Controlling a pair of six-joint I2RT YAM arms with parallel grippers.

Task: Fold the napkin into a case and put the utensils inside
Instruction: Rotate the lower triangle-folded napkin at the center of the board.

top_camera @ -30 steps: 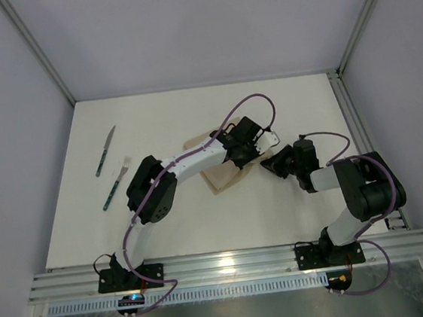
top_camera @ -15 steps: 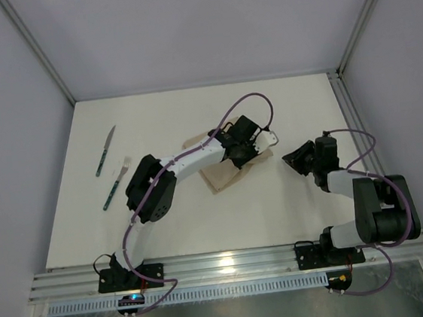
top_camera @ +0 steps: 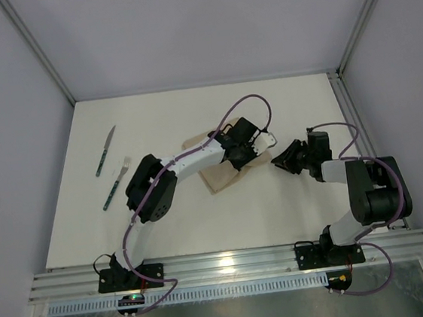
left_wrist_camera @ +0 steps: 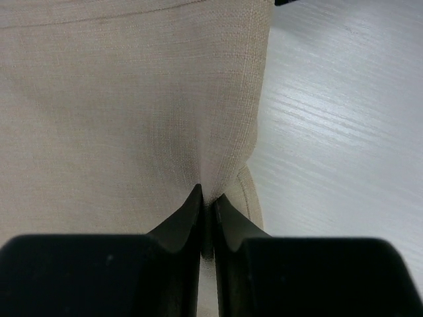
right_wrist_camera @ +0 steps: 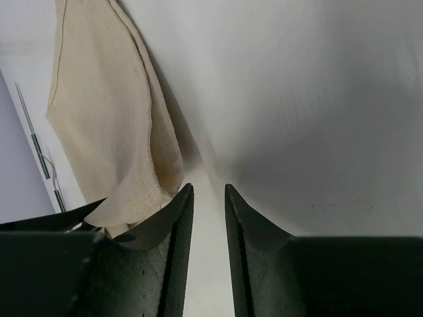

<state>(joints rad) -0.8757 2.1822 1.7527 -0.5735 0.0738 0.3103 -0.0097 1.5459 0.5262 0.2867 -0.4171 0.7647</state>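
The beige napkin [top_camera: 215,178] lies partly folded at mid-table. My left gripper [top_camera: 252,153] is over its right side and is shut on a pinched fold of the cloth [left_wrist_camera: 165,119], its tips [left_wrist_camera: 206,196] pressed together on the fabric. My right gripper [top_camera: 282,159] is just right of the napkin, open with a narrow gap and empty [right_wrist_camera: 207,191]. In the right wrist view the raised napkin edge [right_wrist_camera: 112,125] hangs beside the left finger. The teal-handled knife [top_camera: 105,151] and fork [top_camera: 116,183] lie side by side at the far left of the table.
The white table [top_camera: 203,220] ends in an aluminium rail [top_camera: 230,265] at the near edge. Grey enclosure walls stand on the left, back and right. The left arm's purple cable [top_camera: 245,103] loops above the napkin.
My right gripper drew back to the right, away from the napkin, then came back toward its right edge. My left gripper has stayed shut on the fold and barely moved.
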